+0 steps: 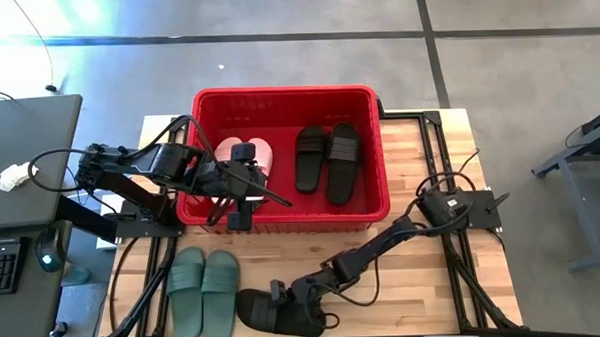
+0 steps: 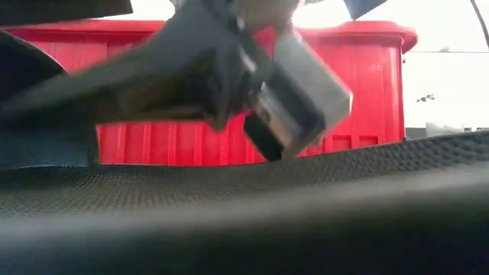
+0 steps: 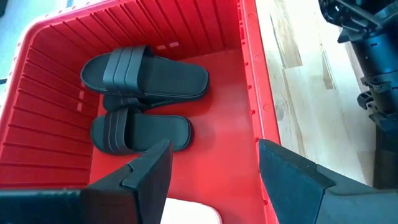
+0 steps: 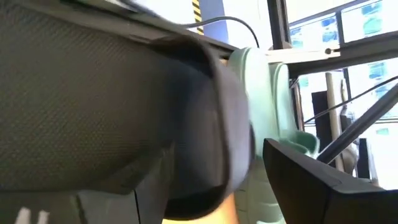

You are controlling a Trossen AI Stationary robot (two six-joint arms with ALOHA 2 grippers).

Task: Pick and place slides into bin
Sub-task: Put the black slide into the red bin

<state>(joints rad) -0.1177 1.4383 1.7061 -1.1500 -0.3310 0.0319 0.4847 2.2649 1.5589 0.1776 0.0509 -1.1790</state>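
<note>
Black textured foam fills the nearest ground: a black slide [image 1: 265,312] lies at the front edge of the wooden table [image 1: 424,284], and the right gripper [image 1: 285,307] is down on it. In the right wrist view the slide's edge sits between the jaws, which stand wide; whether they are pressing on it cannot be told. Judged by appearance, this slide is light, flexible foam with a matte, non-slip surface. Take hold across the sole edge or the wide strap; a grip on one end is likely to let it droop.

Just beside it to the robot's left lies the sage green pair [image 1: 204,282], side by side, untouched.

Farther back stands the red bin [image 1: 287,221]. It holds a black pair [image 3: 140,102] on one side and a pale pink pair [image 1: 245,152] on the other. The left gripper [image 3: 211,168] hangs over the bin's interior above the pink pair, jaws open and empty.
</note>
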